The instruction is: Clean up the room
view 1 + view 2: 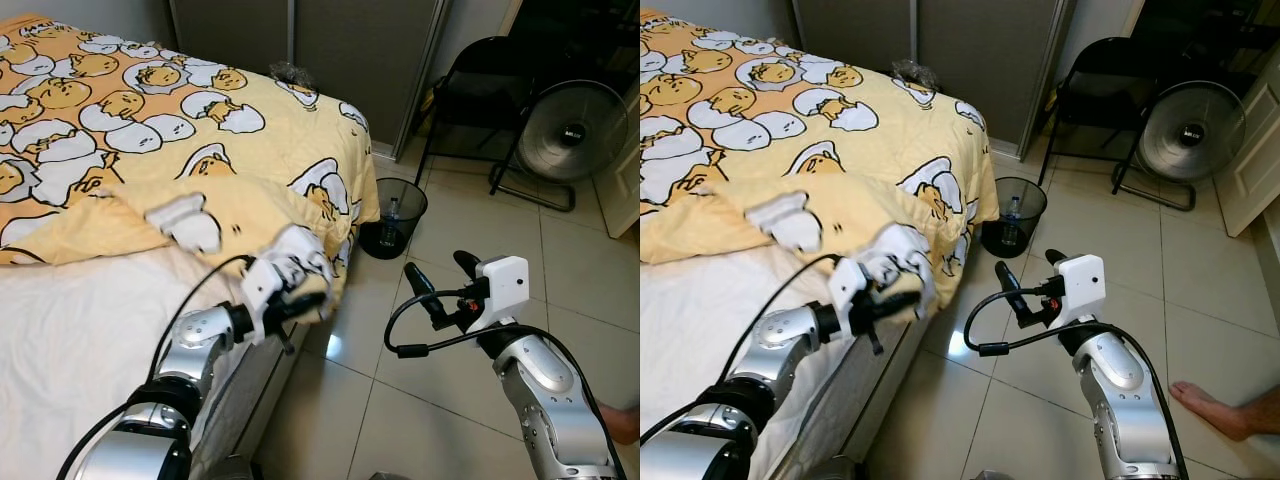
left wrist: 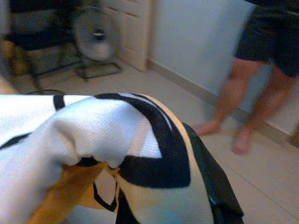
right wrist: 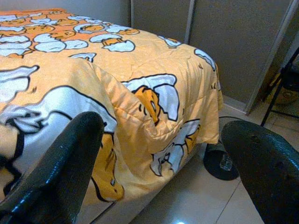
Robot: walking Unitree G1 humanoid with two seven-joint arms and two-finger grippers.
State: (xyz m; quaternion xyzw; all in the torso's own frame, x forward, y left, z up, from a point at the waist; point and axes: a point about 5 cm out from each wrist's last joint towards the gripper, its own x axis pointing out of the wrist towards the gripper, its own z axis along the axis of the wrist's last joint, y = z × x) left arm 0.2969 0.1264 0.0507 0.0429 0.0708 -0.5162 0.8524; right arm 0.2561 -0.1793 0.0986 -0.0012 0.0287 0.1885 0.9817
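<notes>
A yellow blanket (image 1: 150, 130) printed with egg characters covers the far half of the bed and hangs over its foot. My left gripper (image 1: 300, 298) is shut on the blanket's folded corner (image 2: 117, 154) at the bed's near edge, the cloth bunched over its fingers. The bare white sheet (image 1: 70, 330) lies in front of the fold. My right gripper (image 1: 438, 282) hangs open over the tiled floor, right of the bed, with nothing between its fingers (image 3: 56, 168).
A black mesh bin (image 1: 393, 216) holding a bottle stands at the bed's foot. A folding chair (image 1: 480, 90) and a floor fan (image 1: 572, 130) are at the back right. A person's legs (image 2: 243, 93) and a bare foot (image 1: 1215, 408) are on the tiles near me.
</notes>
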